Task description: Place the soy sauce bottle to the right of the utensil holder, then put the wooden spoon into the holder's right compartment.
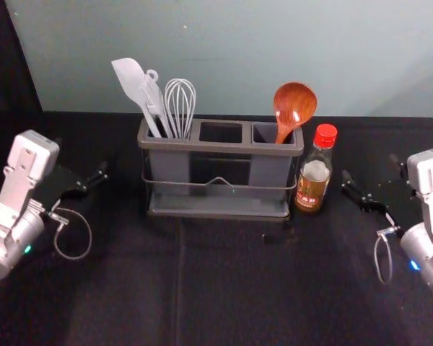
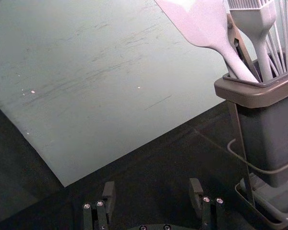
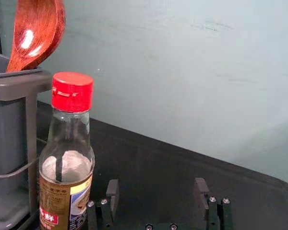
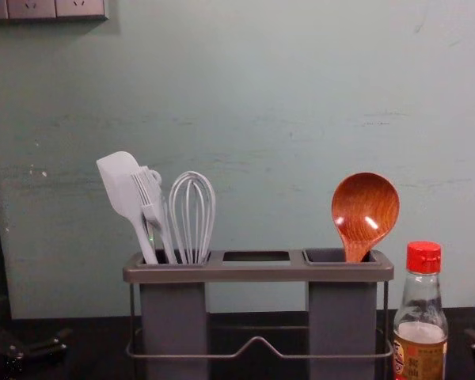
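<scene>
Head view: the table (image 1: 238, 288) carries the utensil holder (image 1: 220, 147). The left gripper (image 1: 81, 156) and right gripper (image 1: 369, 167) flank it, fingers spread. The soy sauce bottle (image 1: 314, 176) stands just right of the holder, the wooden spoon (image 1: 294, 104) bowl-up in the right compartment.

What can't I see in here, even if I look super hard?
- Wooden spoon's handle tip: head view, hidden inside the right compartment.
- Whisk's handle end: chest view, hidden inside the left compartment.
- Most of the brown piece: left wrist view, behind the spatula and brush.
- Soy sauce bottle's tiniest label print: right wrist view, too small.
</scene>
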{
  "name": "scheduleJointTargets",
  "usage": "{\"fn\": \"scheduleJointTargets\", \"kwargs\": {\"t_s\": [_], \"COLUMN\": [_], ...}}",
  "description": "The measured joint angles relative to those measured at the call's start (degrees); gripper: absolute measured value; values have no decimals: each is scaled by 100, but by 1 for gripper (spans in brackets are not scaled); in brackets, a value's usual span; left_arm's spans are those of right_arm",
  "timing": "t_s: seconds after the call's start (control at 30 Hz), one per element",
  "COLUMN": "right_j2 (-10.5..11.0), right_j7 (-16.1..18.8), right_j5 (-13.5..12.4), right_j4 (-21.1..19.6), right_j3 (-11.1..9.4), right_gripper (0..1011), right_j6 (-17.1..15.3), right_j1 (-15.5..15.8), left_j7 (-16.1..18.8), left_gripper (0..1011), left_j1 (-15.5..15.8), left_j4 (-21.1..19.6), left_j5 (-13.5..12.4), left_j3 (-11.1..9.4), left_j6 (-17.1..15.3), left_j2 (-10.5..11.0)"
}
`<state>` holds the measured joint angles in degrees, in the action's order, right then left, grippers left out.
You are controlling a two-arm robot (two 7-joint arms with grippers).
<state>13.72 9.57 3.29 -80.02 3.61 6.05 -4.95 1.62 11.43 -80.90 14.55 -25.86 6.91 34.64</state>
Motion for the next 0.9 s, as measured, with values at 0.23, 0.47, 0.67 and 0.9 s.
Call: {"fn": "scheduleJointTargets", "kwargs": {"t_s": [0.23,0.47,0.67,0.9], "right_j2": [-59,-94,-91,-89], "right_j7": [-101,-184,-180,-177], "right_j5": [2,11,14,17], "right_j4": [119,97,96,97], "right_j3": [-38,-104,-97,-91], "right_gripper": [1000,1000,1000,1002], "right_j6": [108,19,21,33], "right_j1": [4,31,30,26], "left_j7": [0,0,0,0], "left_gripper": [1005,1005,1005,1005], "left_j1": [0,0,0,0], "left_j4": [0,0,0,0], "left_j5": [0,0,0,0], "left_j3": [0,0,0,0], "left_j6": [0,0,0,0], "left_j2": [0,0,0,0]}}
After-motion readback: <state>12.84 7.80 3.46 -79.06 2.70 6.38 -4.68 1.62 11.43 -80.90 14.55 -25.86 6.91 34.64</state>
